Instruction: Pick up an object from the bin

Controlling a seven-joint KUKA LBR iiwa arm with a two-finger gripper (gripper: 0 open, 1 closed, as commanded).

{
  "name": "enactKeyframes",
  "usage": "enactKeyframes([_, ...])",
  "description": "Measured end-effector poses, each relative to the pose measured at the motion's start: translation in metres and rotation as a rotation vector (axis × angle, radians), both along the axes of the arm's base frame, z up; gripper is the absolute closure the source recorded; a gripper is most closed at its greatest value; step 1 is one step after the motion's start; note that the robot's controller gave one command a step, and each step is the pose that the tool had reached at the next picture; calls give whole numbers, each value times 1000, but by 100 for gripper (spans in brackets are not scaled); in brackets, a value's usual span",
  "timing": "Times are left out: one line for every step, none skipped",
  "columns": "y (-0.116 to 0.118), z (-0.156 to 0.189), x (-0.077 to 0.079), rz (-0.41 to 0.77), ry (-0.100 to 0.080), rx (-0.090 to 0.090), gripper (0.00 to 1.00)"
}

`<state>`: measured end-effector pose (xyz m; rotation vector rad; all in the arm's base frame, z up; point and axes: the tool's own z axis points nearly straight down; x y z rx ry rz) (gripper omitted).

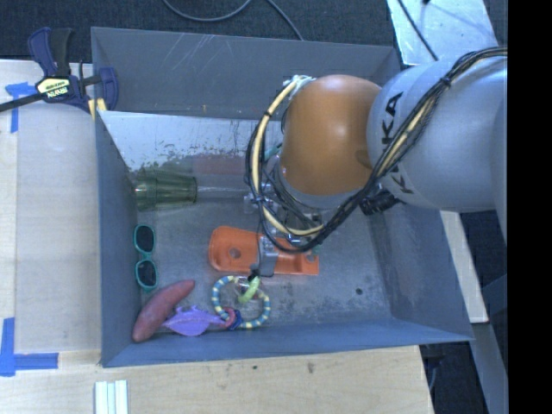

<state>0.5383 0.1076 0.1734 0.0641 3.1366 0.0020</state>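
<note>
The gripper (pixel 256 270) hangs low at the lower edge of a flat orange plastic piece with a round hole (pixel 231 247), mid-floor in the grey metal bin (pixel 112 231). Whether the gripper is released or clenched cannot be told. Just below it lies a ring of pastel beads (pixel 217 298). Further left is a purple leaf-shaped piece (pixel 191 322).

I see my arm (pixel 448 136) coming in from the right, wrist bent straight down. Its orange cover (pixel 328 132) faces the camera, with yellow and black cables (pixel 259 149) looped around it. The gripper (pixel 259 270) pokes out below the cover, pointing downward.
</note>
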Motion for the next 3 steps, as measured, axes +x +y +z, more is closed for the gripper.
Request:
enactKeyframes([-19,-25,5,240,-1,-2,0])
enactKeyframes([-31,-62,20,156,-7,-1,0])
enactKeyframes([-27,-101,44,530,-8,-2,100])
